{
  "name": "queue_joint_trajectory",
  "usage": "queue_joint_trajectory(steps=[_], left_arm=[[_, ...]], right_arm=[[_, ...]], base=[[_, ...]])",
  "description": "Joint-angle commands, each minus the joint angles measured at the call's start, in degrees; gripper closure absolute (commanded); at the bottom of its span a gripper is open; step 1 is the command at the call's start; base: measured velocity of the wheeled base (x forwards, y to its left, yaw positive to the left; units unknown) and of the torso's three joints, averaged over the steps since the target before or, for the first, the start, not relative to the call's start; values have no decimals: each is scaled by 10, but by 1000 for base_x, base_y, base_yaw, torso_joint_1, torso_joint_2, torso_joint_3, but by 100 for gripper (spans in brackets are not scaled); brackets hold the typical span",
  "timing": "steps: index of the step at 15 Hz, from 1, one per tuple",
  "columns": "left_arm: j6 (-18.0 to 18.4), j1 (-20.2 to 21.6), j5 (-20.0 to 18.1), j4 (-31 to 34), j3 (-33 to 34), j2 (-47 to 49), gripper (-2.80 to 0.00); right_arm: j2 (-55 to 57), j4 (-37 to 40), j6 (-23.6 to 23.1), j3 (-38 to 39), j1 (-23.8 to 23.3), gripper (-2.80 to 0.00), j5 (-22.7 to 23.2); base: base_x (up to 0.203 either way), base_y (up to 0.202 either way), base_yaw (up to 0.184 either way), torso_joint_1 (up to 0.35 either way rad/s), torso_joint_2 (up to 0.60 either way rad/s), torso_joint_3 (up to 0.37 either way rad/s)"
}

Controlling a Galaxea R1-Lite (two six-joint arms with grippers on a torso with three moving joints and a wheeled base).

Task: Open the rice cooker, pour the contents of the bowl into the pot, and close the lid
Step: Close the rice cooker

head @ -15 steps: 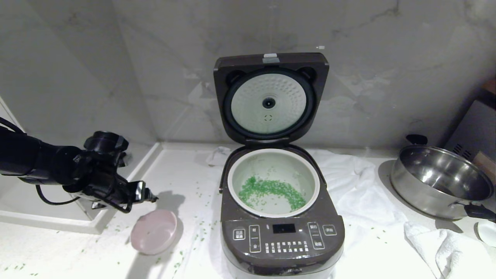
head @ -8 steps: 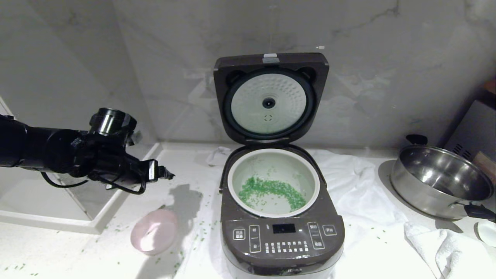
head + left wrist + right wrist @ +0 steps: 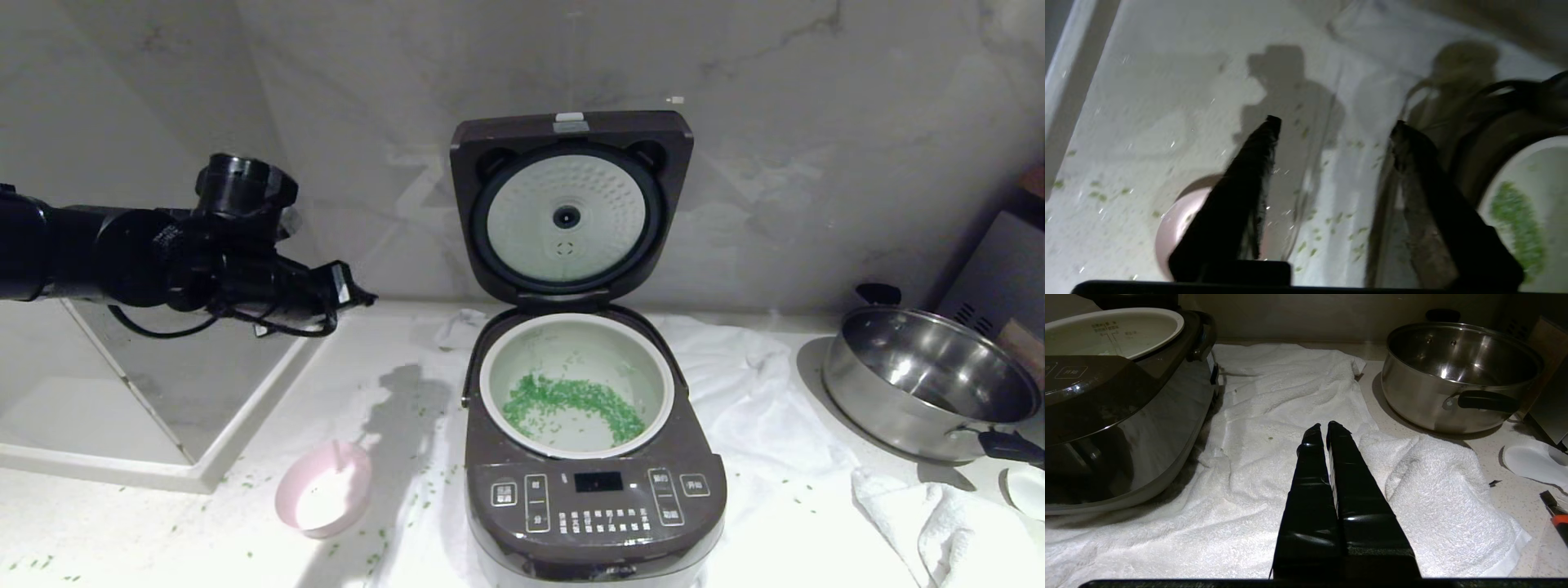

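A white counter (image 3: 114, 531) under a grey marble wall (image 3: 816, 147) is filling the head view, with stray green grains lying scattered over its near left part. Nearest, at about 6 o'clock, the cooker (image 3: 594, 506) is standing on a white towel (image 3: 767, 425) with its button panel facing the camera. At about 8 o'clock the bowl (image 3: 323, 488) is sitting upright on the counter just left of the cooker, apart from it, its white inside showing no green. Inside the cooker the pot (image 3: 575, 384) is lying open, and the contents (image 3: 571, 404) are spreading in a green arc across its bottom. At 3 o'clock a steel pan (image 3: 927, 384) is resting on the counter well right of the cooker. At about 9 o'clock the left gripper (image 3: 359, 298) is hanging in the air well above the counter, up and away from the bowl and left of the cooker, pointing toward it; in the left wrist view its fingers (image 3: 1249, 183) are standing clearly apart with nothing between them. Farthest, at 12 o'clock, the lid (image 3: 571, 208) is standing upright against the wall with its pale inner plate facing forward. The right gripper (image 3: 1323, 426) is showing only in its own wrist view, high over the towel between cooker and pan, its fingers pressed together and empty.
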Motion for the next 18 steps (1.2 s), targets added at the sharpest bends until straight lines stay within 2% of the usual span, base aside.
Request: queue_joint_trajectory(steps=[1,5,8,9,10,12,16,18], left_arm=[[-15,-15,5,1,-67,5,0],[-34,-48,92,1,-205,44,0],[-83,-72,128,0,-299,58,0],[-103,-86,165,0,-323,62,0],[-113,-101,186,-3,-329,59,0],[-139,-118,193,-15,-331,42,0],[-143,-166,192,-28,-333,39,0],[-161,-190,192,-27,-331,46,0]], right_arm=[[0,0,0,1,0,0,0],[0,0,0,1,0,0,0],[0,0,0,1,0,0,0],[0,0,0,1,0,0,0],[0,0,0,1,0,0,0],[0,0,0,1,0,0,0],[0,0,0,1,0,0,0],[0,0,0,1,0,0,0]], base=[[0,0,0,0,0,0],[0,0,0,0,0,0],[0,0,0,0,0,0],[0,0,0,0,0,0],[0,0,0,0,0,0],[0,0,0,0,0,0],[0,0,0,0,0,0],[0,0,0,0,0,0]])
